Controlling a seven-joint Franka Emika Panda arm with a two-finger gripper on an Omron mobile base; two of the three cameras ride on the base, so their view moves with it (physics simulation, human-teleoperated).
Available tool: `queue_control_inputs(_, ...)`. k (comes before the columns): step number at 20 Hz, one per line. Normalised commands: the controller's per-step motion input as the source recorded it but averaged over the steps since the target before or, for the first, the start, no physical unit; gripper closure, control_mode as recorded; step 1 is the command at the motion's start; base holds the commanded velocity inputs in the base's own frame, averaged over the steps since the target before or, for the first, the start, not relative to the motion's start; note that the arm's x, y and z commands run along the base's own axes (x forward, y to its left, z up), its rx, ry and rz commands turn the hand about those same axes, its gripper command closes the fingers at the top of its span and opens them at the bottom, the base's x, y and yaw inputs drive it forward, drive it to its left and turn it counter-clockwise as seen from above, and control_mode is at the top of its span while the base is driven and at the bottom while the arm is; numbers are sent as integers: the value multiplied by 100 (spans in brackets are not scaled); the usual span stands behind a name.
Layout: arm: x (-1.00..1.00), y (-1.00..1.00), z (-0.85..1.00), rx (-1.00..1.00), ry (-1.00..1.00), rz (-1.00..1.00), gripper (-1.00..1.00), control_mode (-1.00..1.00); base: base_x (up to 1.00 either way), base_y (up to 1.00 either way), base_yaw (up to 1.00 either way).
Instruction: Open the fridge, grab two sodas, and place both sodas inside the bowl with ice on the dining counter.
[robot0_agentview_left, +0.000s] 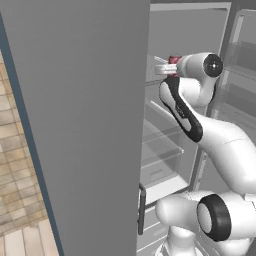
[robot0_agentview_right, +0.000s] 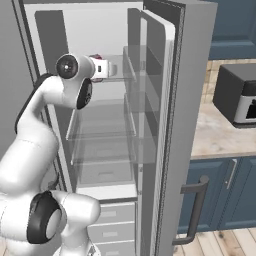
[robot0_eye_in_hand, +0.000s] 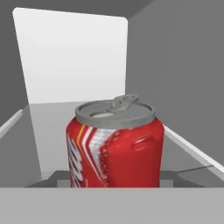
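Observation:
The fridge (robot0_agentview_right: 192, 100) stands with its doors swung open, glass shelves showing inside. My arm reaches onto an upper shelf (robot0_agentview_right: 117, 75). The red soda (robot0_eye_in_hand: 116, 148), a can with a silver top and pull tab, stands upright right in front of the hand camera, against the fridge's pale back wall. In the base views a sliver of the red soda (robot0_agentview_left: 173, 60) (robot0_agentview_right: 95, 56) shows just past the hand. My gripper (robot0_agentview_left: 166, 68) (robot0_agentview_right: 101, 66) is around the can and appears shut on it; its fingertips are hidden.
The open grey left door (robot0_agentview_left: 75, 125) fills the space to the arm's left. The right door (robot0_agentview_right: 150, 100) carries clear bins. Beyond it a back counter (robot0_agentview_right: 215, 135) holds a dark appliance (robot0_agentview_right: 240, 95) over blue cabinets (robot0_agentview_right: 225, 195). Lower shelves (robot0_agentview_right: 100, 145) hold nothing.

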Motion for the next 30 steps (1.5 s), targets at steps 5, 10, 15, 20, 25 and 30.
queue_control_inputs(5,-99,-6,0,0,10,0,100,-100,0,0,0)
queue_control_inputs(10,-100,-5,1,0,10,0,100,-100,0,0,0)
queue_control_inputs(15,-100,0,0,0,10,0,100,-100,0,0,0)
queue_control_inputs(20,-100,0,0,0,9,-2,100,-100,0,0,0)
queue_control_inputs(25,-100,4,-11,0,4,-4,100,-100,0,0,0)
queue_control_inputs(30,-100,0,-42,0,0,-2,100,-100,0,0,0)
